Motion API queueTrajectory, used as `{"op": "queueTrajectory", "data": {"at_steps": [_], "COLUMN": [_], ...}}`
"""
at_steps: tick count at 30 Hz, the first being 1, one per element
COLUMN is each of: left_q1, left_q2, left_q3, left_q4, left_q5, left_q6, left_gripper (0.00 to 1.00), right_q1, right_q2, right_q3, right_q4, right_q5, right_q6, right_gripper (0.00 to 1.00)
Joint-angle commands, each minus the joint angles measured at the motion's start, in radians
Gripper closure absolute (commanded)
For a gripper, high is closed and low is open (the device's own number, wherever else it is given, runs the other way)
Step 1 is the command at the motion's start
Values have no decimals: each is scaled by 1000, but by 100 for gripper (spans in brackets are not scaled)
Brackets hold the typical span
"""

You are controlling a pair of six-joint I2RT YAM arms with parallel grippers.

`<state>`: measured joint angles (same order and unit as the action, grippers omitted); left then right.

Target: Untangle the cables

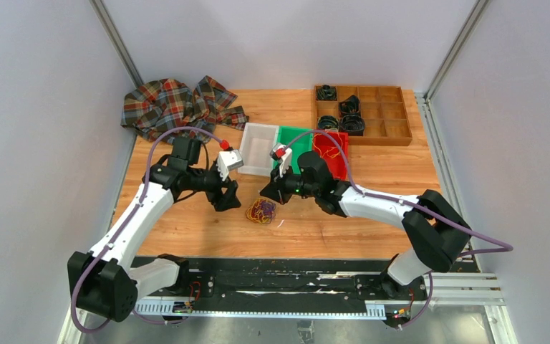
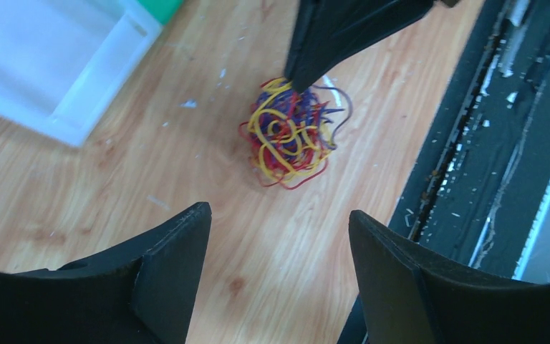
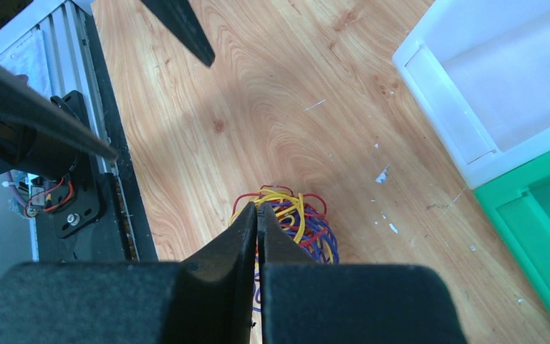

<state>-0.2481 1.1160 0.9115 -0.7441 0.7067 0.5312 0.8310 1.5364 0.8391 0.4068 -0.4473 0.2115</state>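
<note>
The cables form a fist-sized tangle [image 1: 261, 211] of yellow, red and purple wires on the wooden table between my two arms. My right gripper [image 1: 266, 194] is shut, its tips in the air above the tangle, holding nothing. In the right wrist view the right gripper [image 3: 256, 208] hides the tangle's near part. My left gripper [image 1: 228, 198] is open and empty, just left of the tangle. In the left wrist view the left gripper [image 2: 279, 211] frames bare wood, with the tangle [image 2: 290, 132] beyond it and the right fingers [image 2: 322, 36] hovering above it.
A white bin [image 1: 258, 147], a green bin [image 1: 297, 140] and a red bin [image 1: 336, 163] stand in a row behind the tangle. A wooden compartment tray [image 1: 390, 129] with black coiled cords stands back right. A plaid cloth [image 1: 175, 107] lies back left. A black rail [image 1: 272, 276] runs along the near edge.
</note>
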Motion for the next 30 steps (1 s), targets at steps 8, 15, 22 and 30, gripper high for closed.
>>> {"op": "queueTrajectory", "data": {"at_steps": [8,15,22,30], "left_q1": [-98,-173,-222,-225], "left_q2": [121,218,321,323], "left_q3": [-4,-12,14,10], "left_q4": [30,153,193,149], "left_q5": [41,-11,-37,-48], "left_q6": [42,2,15,99], "left_gripper": [25,33,46,36], "right_q1": [-3,-21,-20,22], "right_q2": [-69,-112,-134,-317], "right_q3": [-46,-97,-136,-181], "right_q4": [-46,-191,-257,-242], "right_q5": [37,150,226,418], "right_q6": [75,51,47,-46], "right_gripper": [99,99,85,52]}}
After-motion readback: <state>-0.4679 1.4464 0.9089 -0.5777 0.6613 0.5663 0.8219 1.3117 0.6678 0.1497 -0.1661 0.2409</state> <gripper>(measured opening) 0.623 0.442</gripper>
